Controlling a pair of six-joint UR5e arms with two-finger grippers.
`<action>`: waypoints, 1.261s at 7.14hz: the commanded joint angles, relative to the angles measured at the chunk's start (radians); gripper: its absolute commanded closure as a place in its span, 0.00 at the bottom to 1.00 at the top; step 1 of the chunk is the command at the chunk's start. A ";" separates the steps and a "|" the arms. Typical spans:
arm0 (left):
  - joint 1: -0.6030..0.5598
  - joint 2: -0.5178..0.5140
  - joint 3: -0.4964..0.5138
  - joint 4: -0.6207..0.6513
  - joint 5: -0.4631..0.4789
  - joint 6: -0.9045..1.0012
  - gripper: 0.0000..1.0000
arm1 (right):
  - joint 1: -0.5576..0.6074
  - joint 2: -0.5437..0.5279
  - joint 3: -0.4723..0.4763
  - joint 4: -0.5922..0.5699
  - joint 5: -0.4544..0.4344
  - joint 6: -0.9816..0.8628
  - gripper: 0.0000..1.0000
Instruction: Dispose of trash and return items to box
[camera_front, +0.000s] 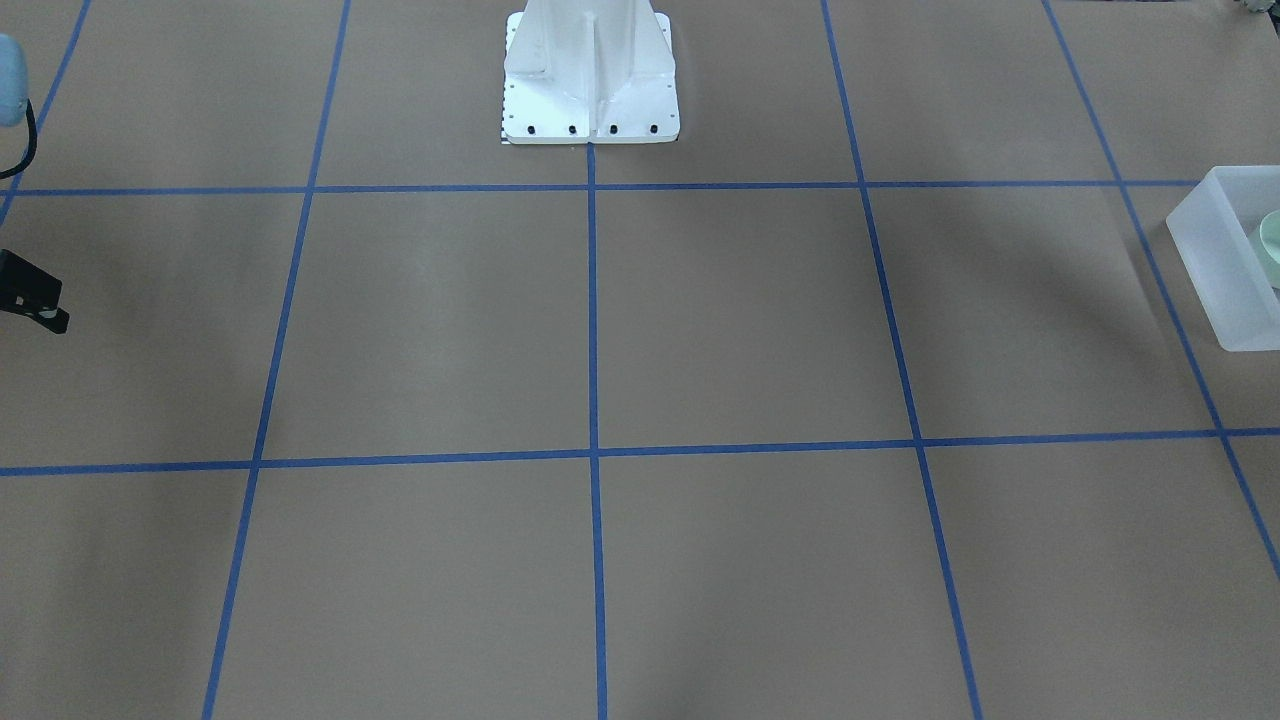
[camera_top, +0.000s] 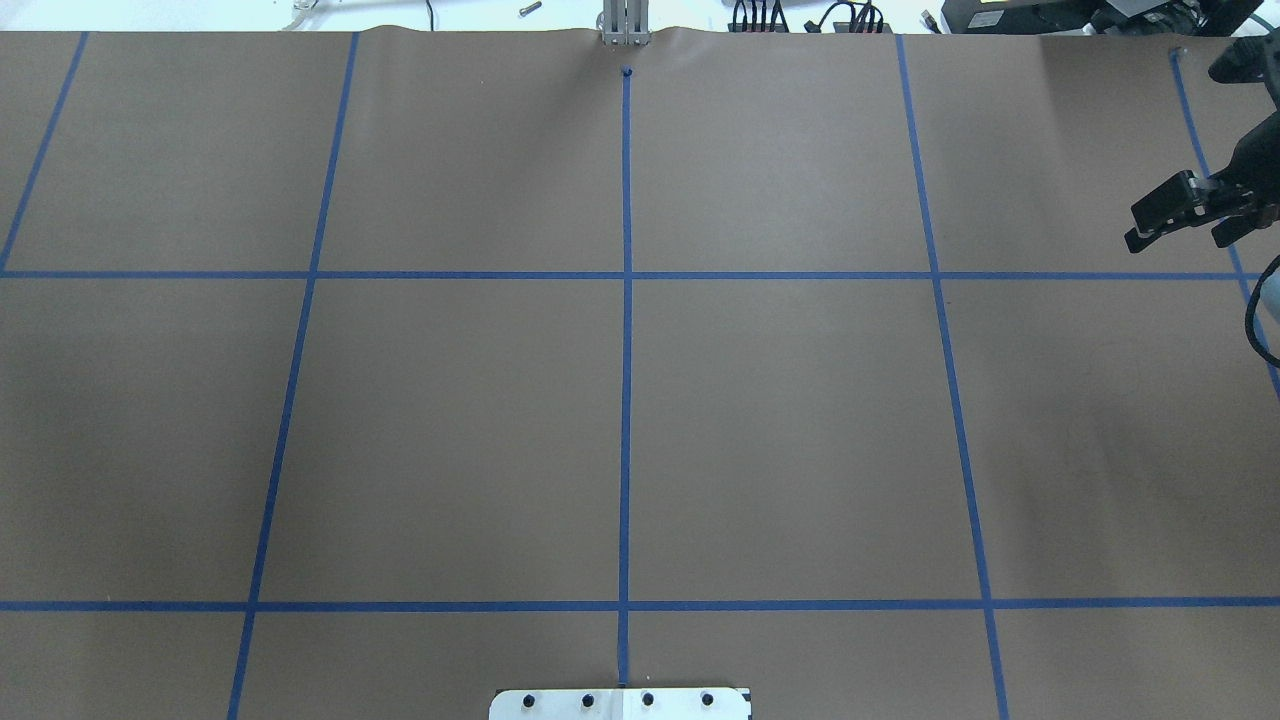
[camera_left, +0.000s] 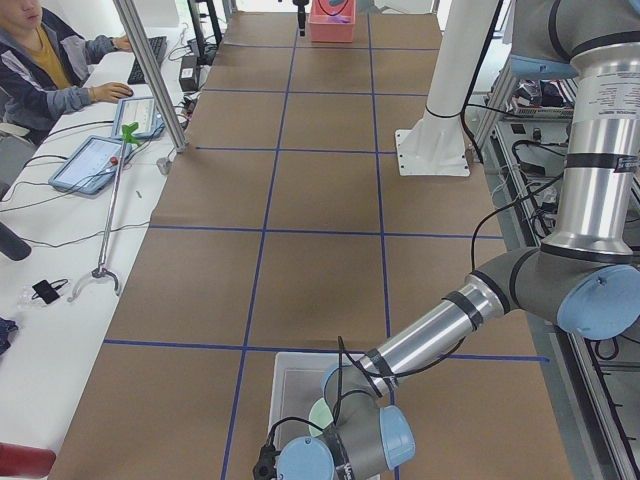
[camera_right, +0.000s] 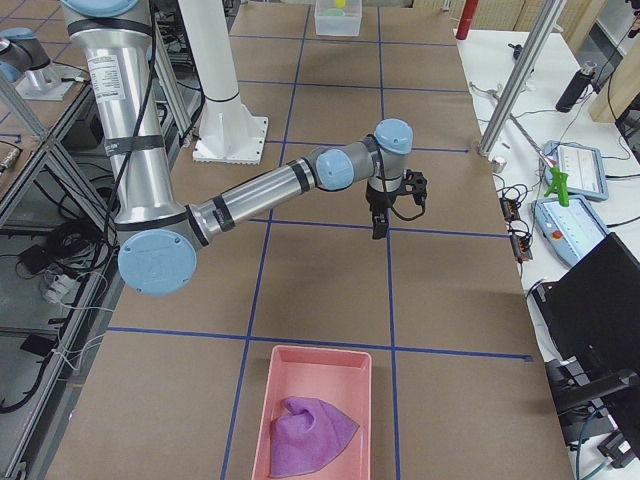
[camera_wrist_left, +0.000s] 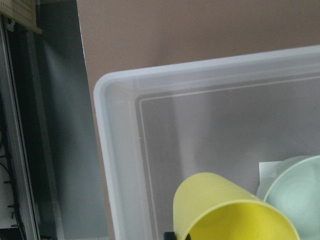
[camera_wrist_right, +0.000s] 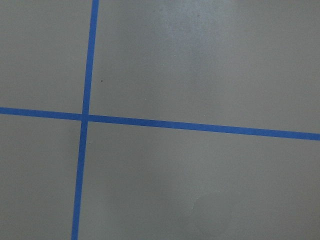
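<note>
**Clearing up:** The robot's left arm (camera_left: 430, 325) is reaching down over the frosted plastic box (camera_wrist_left: 116, 150), with its wrist camera looking straight in. Closest under the left claw, the yellow tapered cup (camera_wrist_left: 220, 210) is leaning, its base pointing toward the box's corner and its mouth toward the claw. Just beside the cup, the pale green bowl (camera_wrist_left: 295, 200) is sitting mouth-up on the box floor. The claw itself is showing, at most, as a dark sliver (camera_wrist_left: 169, 235) at the cup's edge. It is clamped almost shut, and is most likely gripping the cup.

Well apart from it, along the bench (camera_top: 780, 430), the right claw (camera_top: 1178, 225) is hovering with its fingers spread and nothing between them. Beyond that claw, at the bench's end, a pink tray (camera_right: 262, 420) is holding a purple cloth (camera_right: 310, 435).

The trouble, if any, is likely to be waiting at the box. If the left claw is letting go while the cup is leaning, the cup may roll against the bowl or settle on its side. If a finger is catching the rim as the arm is lifting, the cup may come back out and drag the light box along. With the wrist hanging low over the box, a sideways exit may clip its wall.
</note>
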 joint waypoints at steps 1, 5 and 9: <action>0.000 0.000 0.004 -0.012 -0.001 -0.022 0.80 | 0.000 0.000 0.000 0.000 0.000 0.000 0.00; 0.002 0.000 -0.049 -0.005 -0.006 -0.029 0.37 | 0.000 0.000 0.004 0.000 0.000 0.002 0.00; 0.067 0.017 -0.468 0.243 -0.154 -0.264 0.32 | 0.000 -0.006 0.018 0.000 -0.024 0.014 0.00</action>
